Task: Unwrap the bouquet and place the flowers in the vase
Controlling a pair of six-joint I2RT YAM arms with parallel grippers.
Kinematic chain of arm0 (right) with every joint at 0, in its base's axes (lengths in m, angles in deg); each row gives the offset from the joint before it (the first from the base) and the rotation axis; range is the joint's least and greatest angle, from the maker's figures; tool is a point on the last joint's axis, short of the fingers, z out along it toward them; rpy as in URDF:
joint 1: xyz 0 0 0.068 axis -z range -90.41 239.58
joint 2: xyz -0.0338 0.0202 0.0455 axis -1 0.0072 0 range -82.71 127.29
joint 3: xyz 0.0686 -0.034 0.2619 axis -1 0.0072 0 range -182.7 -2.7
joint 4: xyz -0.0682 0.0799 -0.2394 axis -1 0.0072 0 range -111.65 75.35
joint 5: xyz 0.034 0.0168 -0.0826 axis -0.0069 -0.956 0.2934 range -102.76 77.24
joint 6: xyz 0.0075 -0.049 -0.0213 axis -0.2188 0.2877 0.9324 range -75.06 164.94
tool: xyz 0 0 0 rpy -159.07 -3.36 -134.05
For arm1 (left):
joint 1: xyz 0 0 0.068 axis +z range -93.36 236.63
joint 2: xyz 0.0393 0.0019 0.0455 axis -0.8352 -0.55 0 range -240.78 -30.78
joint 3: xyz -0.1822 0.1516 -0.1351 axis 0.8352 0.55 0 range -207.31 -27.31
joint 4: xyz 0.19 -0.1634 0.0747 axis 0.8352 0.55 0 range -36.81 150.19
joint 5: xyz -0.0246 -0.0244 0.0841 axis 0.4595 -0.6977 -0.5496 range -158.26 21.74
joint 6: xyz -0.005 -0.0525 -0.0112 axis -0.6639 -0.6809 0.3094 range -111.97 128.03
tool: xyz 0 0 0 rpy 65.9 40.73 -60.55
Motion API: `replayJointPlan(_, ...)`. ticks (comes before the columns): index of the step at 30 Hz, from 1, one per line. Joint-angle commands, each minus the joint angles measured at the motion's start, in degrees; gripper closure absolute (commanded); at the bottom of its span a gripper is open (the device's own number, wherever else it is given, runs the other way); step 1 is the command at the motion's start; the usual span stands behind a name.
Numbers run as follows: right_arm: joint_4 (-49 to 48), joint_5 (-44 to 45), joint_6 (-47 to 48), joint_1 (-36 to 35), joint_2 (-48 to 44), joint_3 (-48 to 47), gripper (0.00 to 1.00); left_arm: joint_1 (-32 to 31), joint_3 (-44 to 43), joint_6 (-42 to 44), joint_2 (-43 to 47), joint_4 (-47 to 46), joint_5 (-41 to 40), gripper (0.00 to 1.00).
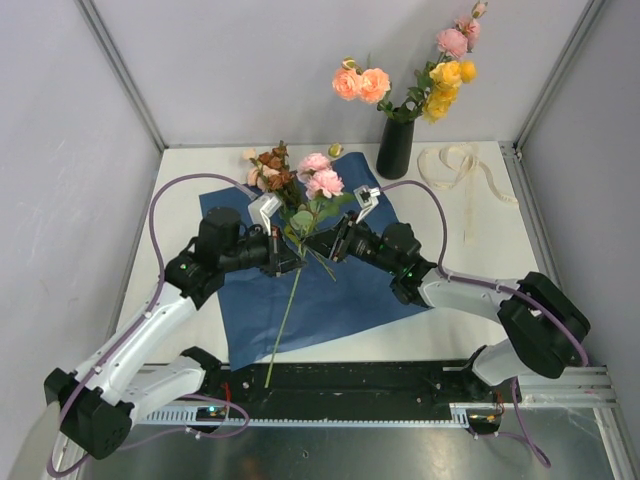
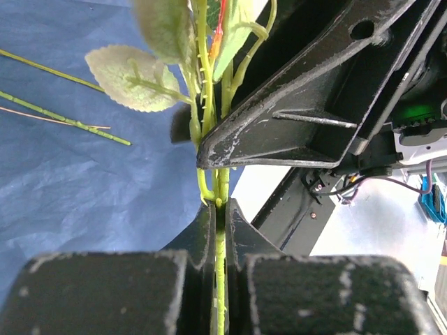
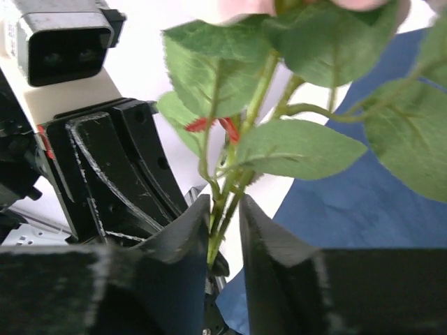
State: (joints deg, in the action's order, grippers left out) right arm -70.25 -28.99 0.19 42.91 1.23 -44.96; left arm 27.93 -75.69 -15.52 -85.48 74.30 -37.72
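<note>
**Left.** The left hand (image 2: 220, 209) is shut tight, its two fingers (image 2: 199, 234) pinching the thin green stems of the flowers (image 1: 318, 180). This is a bunch of pink roses held above the blue paper sheet (image 1: 330, 300), which lies opened flat on the counter (image 1: 395, 340). Two loose stems (image 2: 66, 115) lie on the sheet beside the hand.

**Centre.** The right hand (image 3: 223, 216) meets the same stems just above the left hand's grip. Its jaws stand narrowly apart with the stems between them. Whether they press the stems cannot be told.

**Right.** The vase (image 1: 395, 150) stands upright at the back of the counter, touching the sheet's far corner, with other roses (image 1: 445, 85) in peach, yellow and pink in it. The ribbon (image 1: 460, 170) lies loose beside it.
</note>
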Motion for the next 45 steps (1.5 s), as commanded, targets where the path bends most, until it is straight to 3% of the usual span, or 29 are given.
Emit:
replayJointPlan(1,-5.46,-0.99,0.20,-0.41,1.23,-2.30,0.79,-0.39,-0.33,1.34,0.10,-1.68,3.49,1.00)
replayJointPlan(4,-6.99,-1.94,0.26,-0.34,1.39,-2.24,0.97,-0.38,-0.39,1.11,0.20,-1.68,3.11,0.97)
replayJointPlan(9,-6.08,-1.91,2.70,0.77,-0.78,-2.25,1.00,-0.38,-0.40,0.94,1.52,-1.63,2.06,0.53)
replayJointPlan(16,3.02,4.58,16.20,7.00,-12.10,-2.36,1.00,-0.38,-0.93,2.65,5.20,2.76,-3.15,0.05)
replayJointPlan(25,9.91,14.76,41.54,16.97,-21.44,-9.84,1.00,-0.38,0.03,9.18,12.55,10.58,-18.20,0.00)
replayJointPlan(32,15.47,14.53,41.02,22.12,-22.06,-18.73,1.00,-0.38,2.01,8.27,16.46,11.30,-26.68,0.00)
replayJointPlan(37,12.14,15.20,41.20,22.04,-21.06,-19.57,1.00,-0.39,2.01,6.65,16.47,11.51,-27.36,0.00)
replayJointPlan(45,5.28,17.54,52.01,22.34,-14.73,-24.35,1.00,-0.39,1.95,7.33,17.69,12.33,-31.98,0.00)
